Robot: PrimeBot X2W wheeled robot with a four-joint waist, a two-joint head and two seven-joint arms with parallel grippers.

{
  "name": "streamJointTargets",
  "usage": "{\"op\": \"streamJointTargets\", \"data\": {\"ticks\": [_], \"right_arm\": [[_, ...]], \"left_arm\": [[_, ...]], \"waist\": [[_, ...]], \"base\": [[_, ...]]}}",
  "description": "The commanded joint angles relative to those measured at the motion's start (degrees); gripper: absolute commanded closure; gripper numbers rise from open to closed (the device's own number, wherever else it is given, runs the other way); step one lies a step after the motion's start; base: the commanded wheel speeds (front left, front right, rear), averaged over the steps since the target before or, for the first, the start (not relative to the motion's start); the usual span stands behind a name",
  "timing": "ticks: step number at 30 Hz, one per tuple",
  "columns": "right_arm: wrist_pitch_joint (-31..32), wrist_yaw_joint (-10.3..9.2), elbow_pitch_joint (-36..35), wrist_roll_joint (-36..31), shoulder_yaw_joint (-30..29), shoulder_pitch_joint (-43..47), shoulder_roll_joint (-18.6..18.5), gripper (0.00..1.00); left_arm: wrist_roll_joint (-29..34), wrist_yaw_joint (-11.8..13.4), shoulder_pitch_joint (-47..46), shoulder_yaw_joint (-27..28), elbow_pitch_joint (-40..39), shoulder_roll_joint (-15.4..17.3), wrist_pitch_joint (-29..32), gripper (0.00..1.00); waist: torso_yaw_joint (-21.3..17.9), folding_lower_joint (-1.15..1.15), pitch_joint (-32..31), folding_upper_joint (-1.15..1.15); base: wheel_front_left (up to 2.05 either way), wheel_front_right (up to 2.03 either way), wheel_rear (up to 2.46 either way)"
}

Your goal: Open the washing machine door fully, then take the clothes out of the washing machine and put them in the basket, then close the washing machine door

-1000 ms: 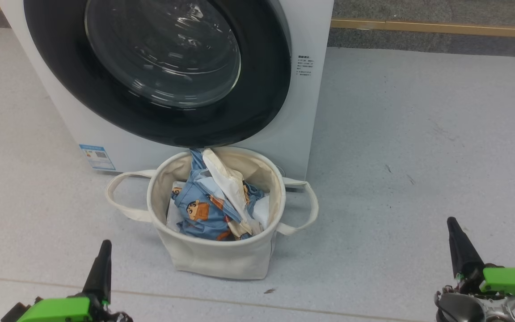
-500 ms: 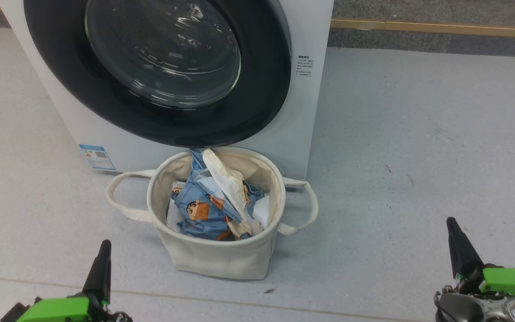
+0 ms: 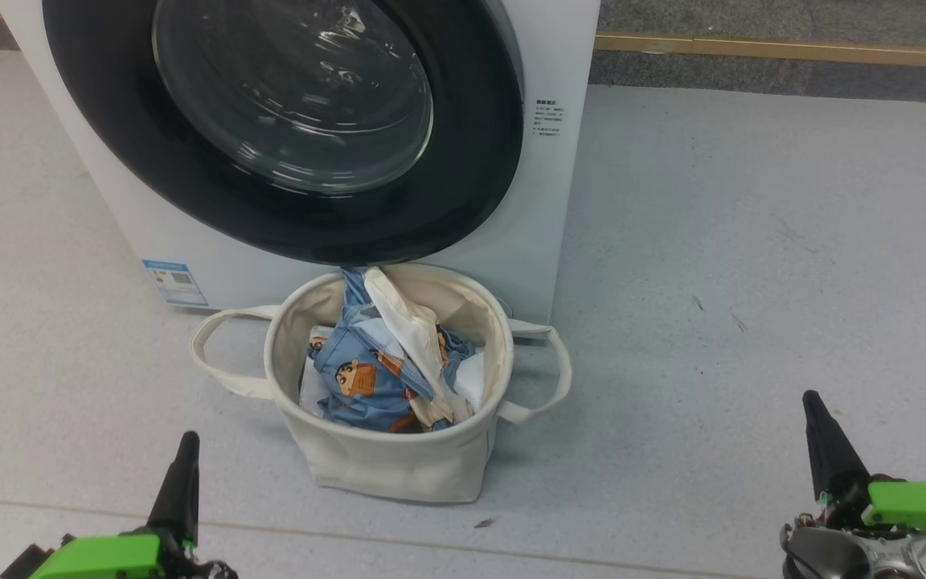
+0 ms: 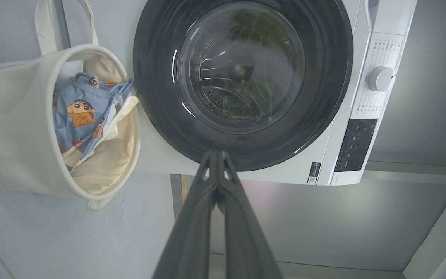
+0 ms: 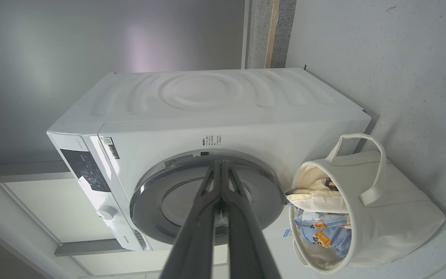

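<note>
Grey speckled floor [image 3: 752, 241], head view: one basket [image 3: 387, 474] with two loop handles [image 3: 194, 354] stands ahead, between the left pincer [image 3: 188, 444] and right pincer [image 3: 813, 400], both pressed shut, empty, judged parked since one bundle of clothes [image 3: 358, 378] lies inside it. Left wrist view: beyond the tips, one washing machine door [image 4: 327, 97] sits flush on the washing machine [image 4: 389, 15], apparently closed. Right wrist view: basket lies right of the tips.

Long dark tapered fingers [image 3: 179, 486], bright green housings [image 3: 921, 503], silvery metal right wrist [image 3: 837, 556].
</note>
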Motion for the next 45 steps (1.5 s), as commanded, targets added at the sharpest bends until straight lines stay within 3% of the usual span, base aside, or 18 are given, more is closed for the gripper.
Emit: {"op": "streamJointTargets", "data": {"ticks": [1, 45], "right_arm": [[0.4, 0.03, -1.8, -0.2, 0.9, -0.8, 0.0, 1.0], [0.7, 0.03, -1.8, -0.5, 0.5, -0.8, 0.2, 1.0]], "left_arm": [[0.1, -0.4, -1.4, 1.9, -1.5, 0.2, 0.3, 1.0], [0.3, -0.4, -1.4, 2.1, -1.5, 0.1, 0.4, 1.0]], "waist": [[0.0, 0.0, 0.0, 0.0], [0.0, 0.0, 0.0, 0.0]], "base": [[0.0, 0.0, 0.0], [0.0, 0.0, 0.0]]}}
